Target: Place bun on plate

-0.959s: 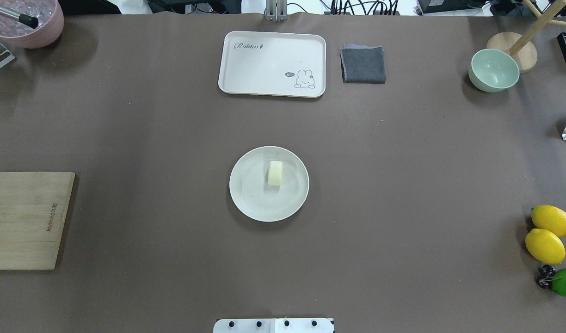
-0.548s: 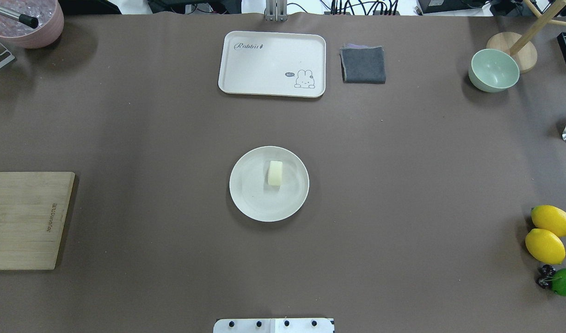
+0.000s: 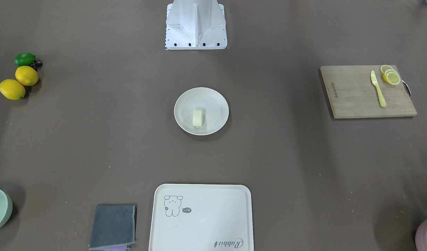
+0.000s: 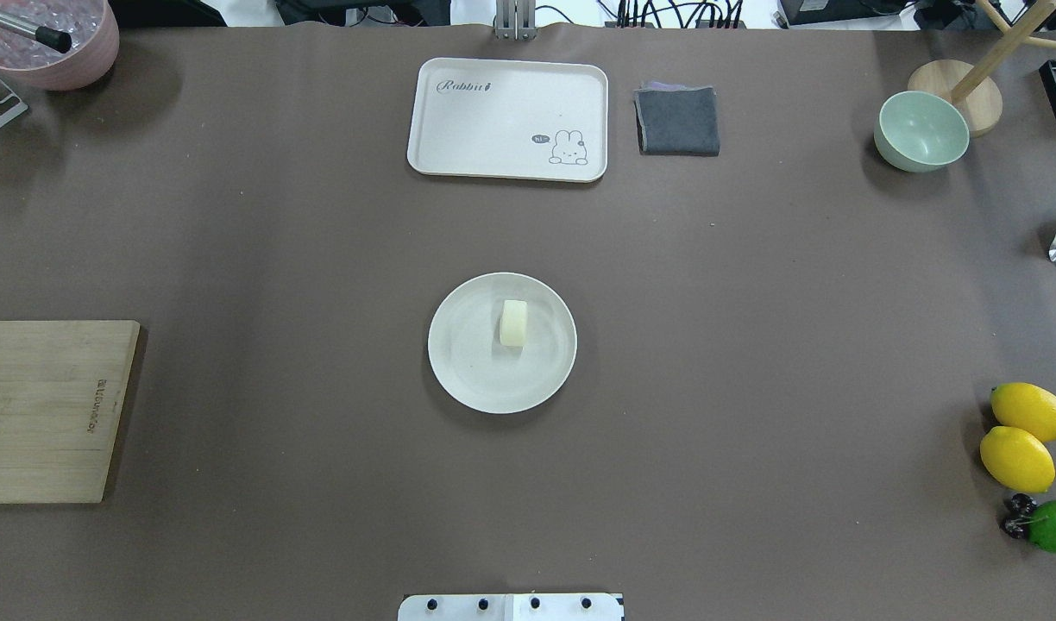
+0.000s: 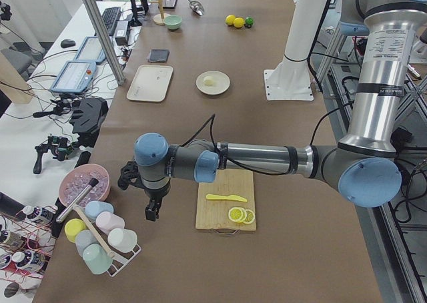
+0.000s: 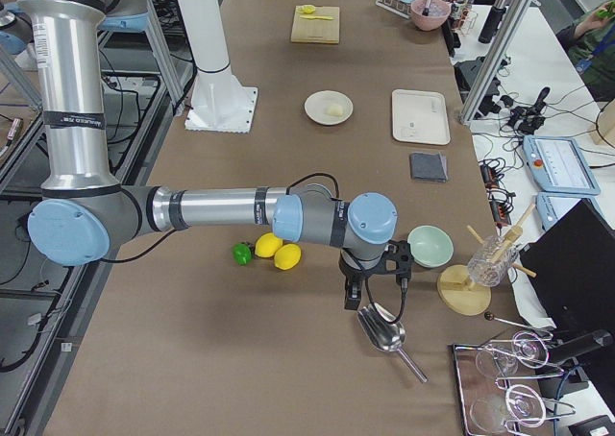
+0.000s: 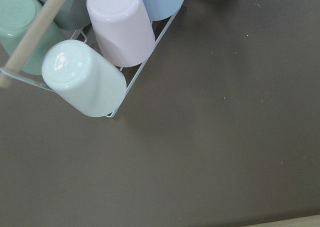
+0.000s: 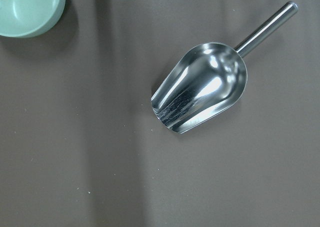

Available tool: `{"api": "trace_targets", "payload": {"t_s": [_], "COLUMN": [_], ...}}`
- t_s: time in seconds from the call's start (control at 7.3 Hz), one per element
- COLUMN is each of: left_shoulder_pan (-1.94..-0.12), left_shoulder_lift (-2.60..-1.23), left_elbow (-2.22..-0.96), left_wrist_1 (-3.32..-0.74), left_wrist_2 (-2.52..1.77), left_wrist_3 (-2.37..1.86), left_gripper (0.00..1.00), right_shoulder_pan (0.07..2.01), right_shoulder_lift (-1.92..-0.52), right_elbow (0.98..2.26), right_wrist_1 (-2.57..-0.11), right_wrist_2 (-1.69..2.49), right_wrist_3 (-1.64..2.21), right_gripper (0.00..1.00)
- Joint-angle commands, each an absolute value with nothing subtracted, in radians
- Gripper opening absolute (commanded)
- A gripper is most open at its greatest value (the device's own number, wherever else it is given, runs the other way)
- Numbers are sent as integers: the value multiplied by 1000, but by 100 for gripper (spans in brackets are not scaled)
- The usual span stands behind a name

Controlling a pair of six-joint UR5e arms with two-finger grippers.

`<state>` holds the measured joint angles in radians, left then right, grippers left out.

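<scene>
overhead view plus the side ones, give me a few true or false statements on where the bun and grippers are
1. The bun lies on the plate. True.
2. The lemon slices lie on the plate. False: they lie on the cutting board.
3. The left gripper hangs beside the cups. True.
4. The right gripper hangs over the bun. False: it hangs by the metal scoop, far from the plate.
</scene>
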<state>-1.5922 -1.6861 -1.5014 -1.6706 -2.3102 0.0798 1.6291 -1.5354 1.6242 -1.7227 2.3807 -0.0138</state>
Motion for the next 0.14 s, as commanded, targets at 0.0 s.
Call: {"api": "trace_targets", "payload": {"t_s": [0.0], "left_shoulder_pan": [-1592], "left_shoulder_lift": [-1686], "left_elbow": [-1502], "left_wrist_1": [-1671], "left_wrist_2": [-2310], "left_wrist_3": [80], "left_gripper": [98], "right_shoulder_pan": [1629], "right_shoulder_lift": [-1539], "right_elbow": [1629], "right_wrist_1": [-1721], "right_wrist_2": [2384], "right_wrist_3": [-14], "right_gripper": [100]}}
